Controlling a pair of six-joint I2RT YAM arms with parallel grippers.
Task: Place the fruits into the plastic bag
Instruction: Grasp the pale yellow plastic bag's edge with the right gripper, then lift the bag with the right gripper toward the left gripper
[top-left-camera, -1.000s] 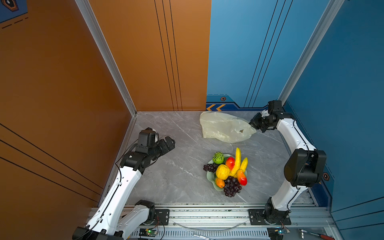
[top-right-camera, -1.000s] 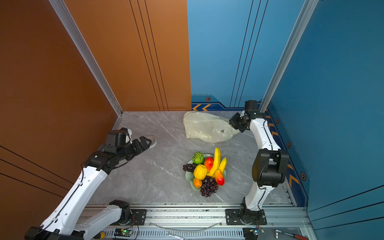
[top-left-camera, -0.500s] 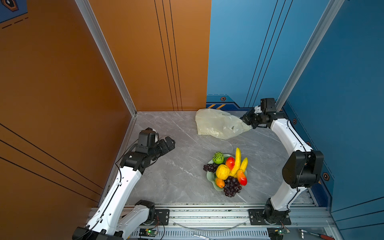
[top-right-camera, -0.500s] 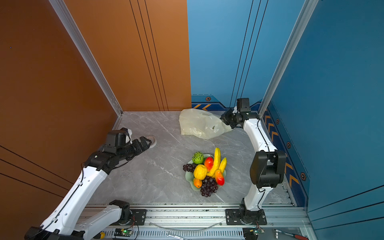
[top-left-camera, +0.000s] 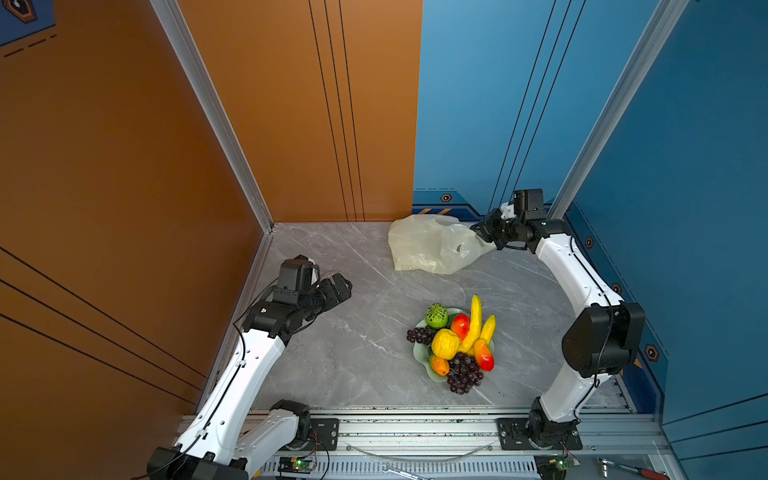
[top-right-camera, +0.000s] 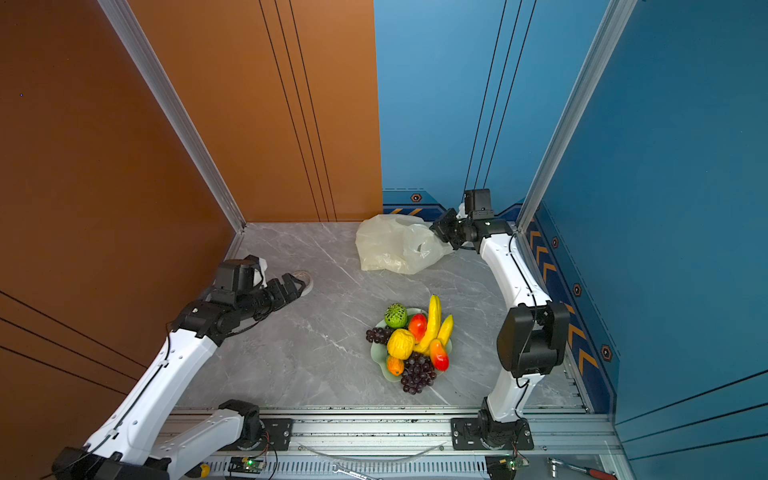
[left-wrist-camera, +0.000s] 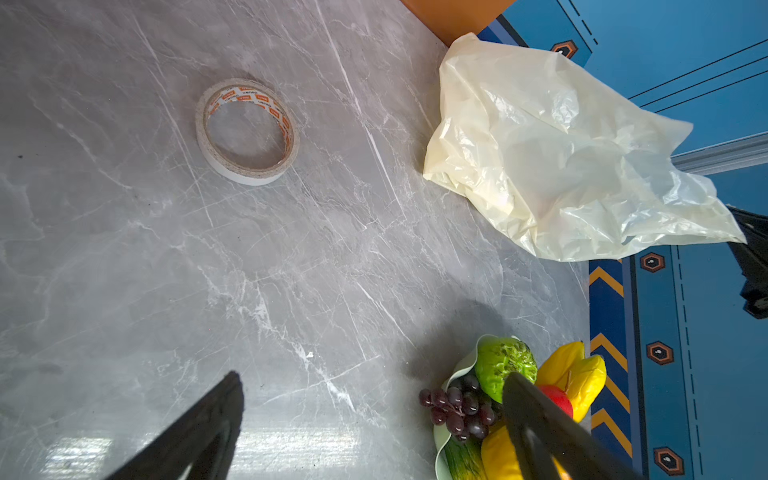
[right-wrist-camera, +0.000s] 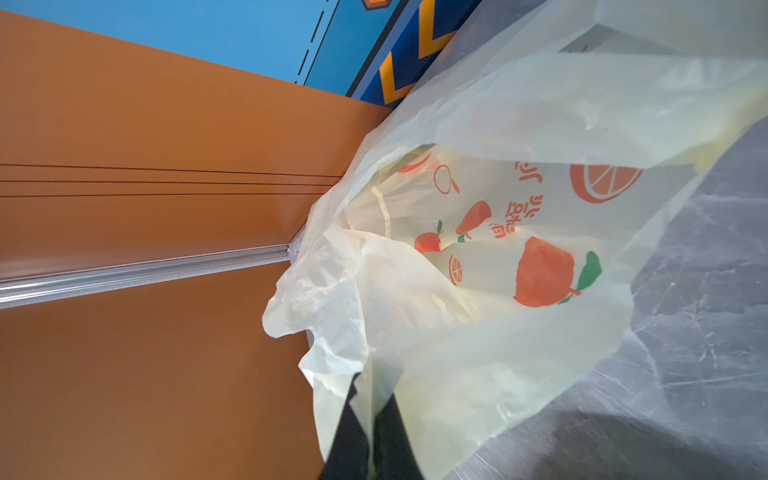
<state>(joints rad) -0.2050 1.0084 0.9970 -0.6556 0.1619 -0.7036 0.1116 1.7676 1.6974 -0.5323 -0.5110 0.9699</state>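
The fruits (top-left-camera: 457, 340) lie heaped on a pale green dish (top-left-camera: 419, 355) at the front middle of the table: yellow bananas (top-right-camera: 433, 320), a bumpy green fruit (top-right-camera: 395, 316), red-orange mangoes, a yellow ball and dark grapes (top-right-camera: 417, 374). The plastic bag (top-left-camera: 432, 245) (top-right-camera: 395, 245) lies crumpled near the back wall, its orange fruit print (right-wrist-camera: 544, 272) showing. My right gripper (top-left-camera: 478, 230) (right-wrist-camera: 372, 382) is shut on the bag's right edge. My left gripper (top-left-camera: 343, 286) (left-wrist-camera: 372, 378) hovers open over bare table at the left, far from the fruits and holding nothing.
A roll of tape (left-wrist-camera: 247, 131) lies flat on the table just beyond my left gripper. Orange and blue walls close in the back and both sides. A red-handled tool (top-left-camera: 631, 471) lies on the front rail at the right.
My right gripper has moved left and toward the back wall, dragging the bag's edge with it; the bag has bunched up nearer the wall. The left arm has not moved.
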